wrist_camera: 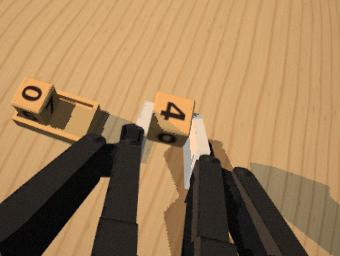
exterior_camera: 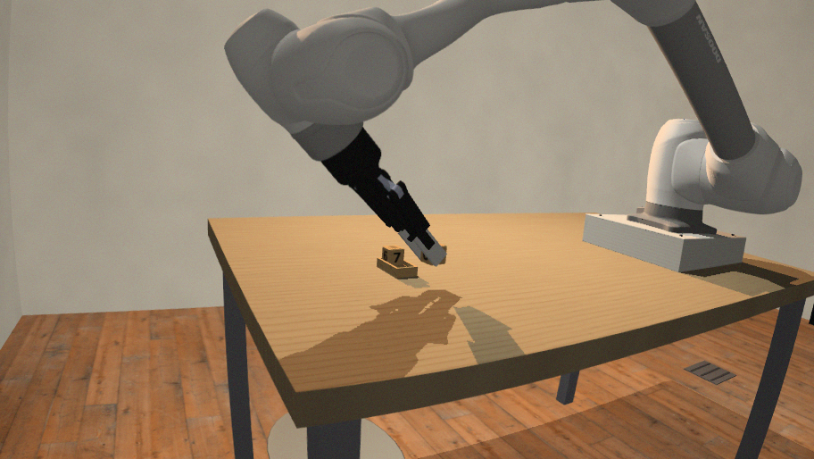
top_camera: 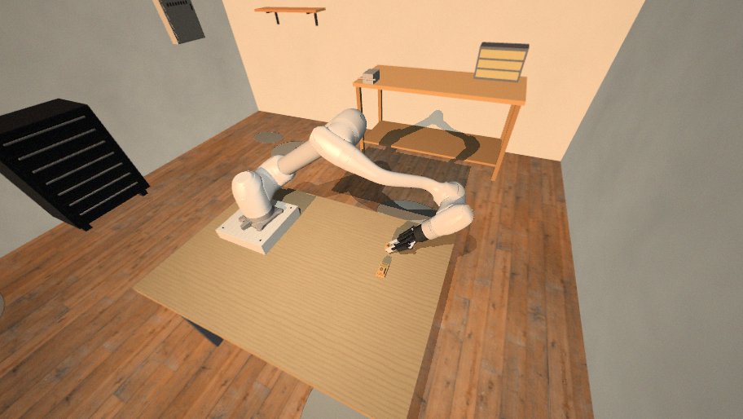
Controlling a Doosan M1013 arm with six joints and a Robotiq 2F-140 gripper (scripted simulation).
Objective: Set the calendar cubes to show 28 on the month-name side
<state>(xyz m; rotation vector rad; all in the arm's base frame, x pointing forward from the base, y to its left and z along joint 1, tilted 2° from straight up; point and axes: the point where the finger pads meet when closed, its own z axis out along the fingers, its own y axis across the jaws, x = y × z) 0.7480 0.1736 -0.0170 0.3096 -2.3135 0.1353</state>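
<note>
We have the black two-fingered gripper [top_camera: 389,247] [exterior_camera: 430,253] [wrist_camera: 169,123] partly closed, its jaws a narrow way apart and gripping an orange-tan wooden cube with black digits [top_camera: 387,246] [exterior_camera: 443,254] [wrist_camera: 173,112] between their pale pads. We see a 4 and a 0 on this cube from the wrist, the 4 lying sideways in that view. We hold it above the wood-grained counter [top_camera: 312,291] [exterior_camera: 512,273] [wrist_camera: 250,40], outside the small orange-tan wooden tray [top_camera: 385,263] [exterior_camera: 399,270] [wrist_camera: 50,131] and near its open end space.

The tray rests on the counter, much closer to the edge opposite our arm's base than to the edge beside the base. In it sits the second orange-tan digit cube [top_camera: 381,272] [exterior_camera: 393,254] [wrist_camera: 33,97], at the end farther from the jaws; the other part of the tray has room beside it. From the exterior we read 6 and 7 on two of its side faces, and from the wrist a 0 on top. We cannot make out the month's name.

Our white jointed arm [top_camera: 364,160] [exterior_camera: 450,22] reaches across from its white block base [top_camera: 265,247] [exterior_camera: 712,250] near one counter corner, and the gripper slants down towards the held cube.
</note>
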